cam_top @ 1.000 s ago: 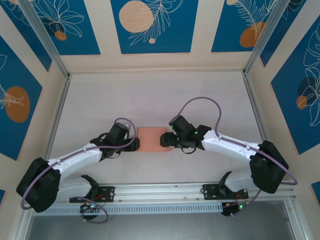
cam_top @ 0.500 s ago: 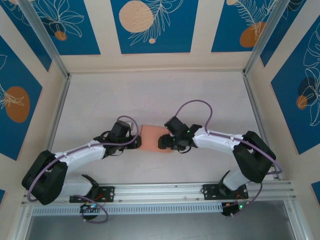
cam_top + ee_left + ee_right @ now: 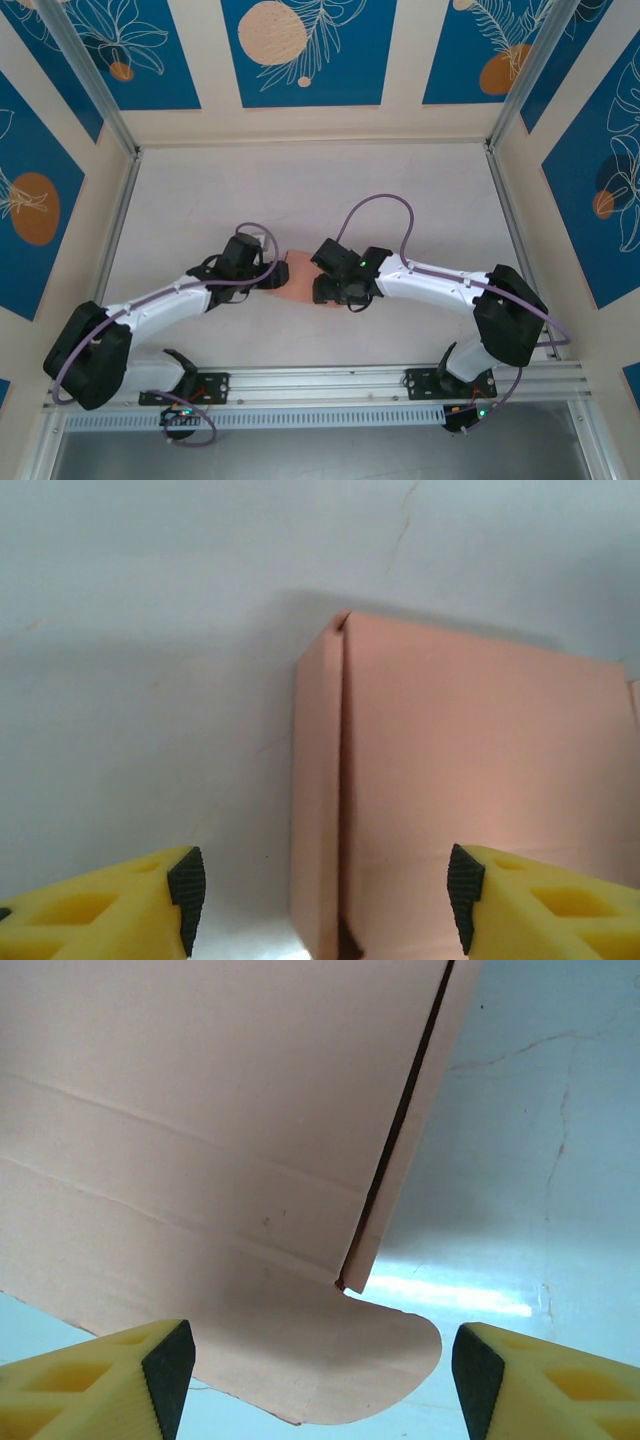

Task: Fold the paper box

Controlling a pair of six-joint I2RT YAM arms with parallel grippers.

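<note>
White tabletop [image 3: 300, 190] enclosed by walls [image 3: 300, 50] with blue panels bearing orange discs and white leaf outlines. The salmon-pink paper box [image 3: 298, 270] lies mid-table between both grippers. Left gripper [image 3: 325, 890]: yellow fingers [image 3: 150, 900] spread wide, the box's side fold between them, contact not discernible. Right gripper [image 3: 315, 1360]: fingers spread wide, holding nothing, the box's rounded flap [image 3: 370, 1360] flat between them

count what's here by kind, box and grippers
box: 1
grippers: 2 (left gripper, right gripper)
total: 3
</note>
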